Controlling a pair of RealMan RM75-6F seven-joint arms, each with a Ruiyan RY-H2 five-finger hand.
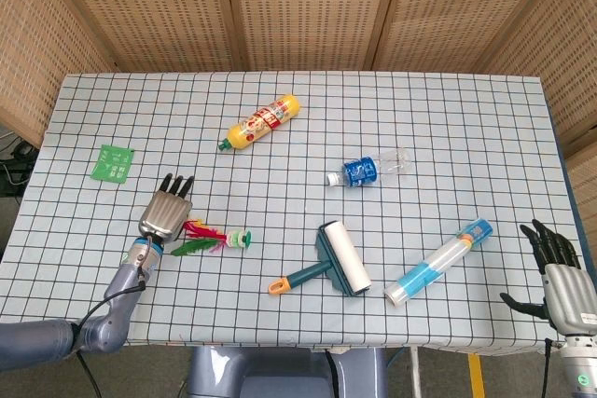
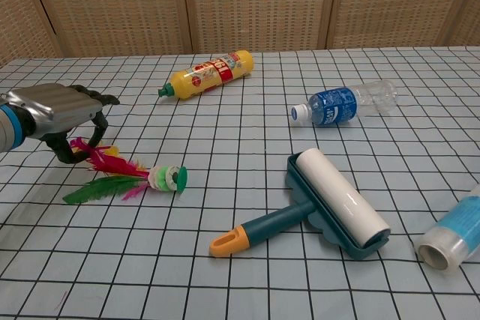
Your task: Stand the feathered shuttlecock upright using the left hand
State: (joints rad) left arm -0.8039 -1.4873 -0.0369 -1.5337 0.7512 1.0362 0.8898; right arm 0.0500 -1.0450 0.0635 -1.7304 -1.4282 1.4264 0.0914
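The feathered shuttlecock [image 1: 216, 239] [image 2: 131, 180] lies on the checked tablecloth with its green and white base pointing right and its red, pink and green feathers fanning left. My left hand [image 1: 166, 215] [image 2: 58, 109] is over the feather end. Its curled thumb and fingers pinch the tips of the red feathers, which are lifted a little off the cloth. The base still rests on the table. My right hand [image 1: 561, 279] hangs past the table's near right corner, fingers spread and holding nothing.
A yellow bottle [image 1: 261, 121] [image 2: 210, 73] lies at the back. A blue-labelled water bottle [image 1: 368, 170] [image 2: 345, 103] lies mid-table. A teal lint roller [image 1: 336, 260] [image 2: 330, 204] and a blue-white tube [image 1: 438, 263] [image 2: 454, 234] are at the front right. A green packet [image 1: 113, 162] is far left.
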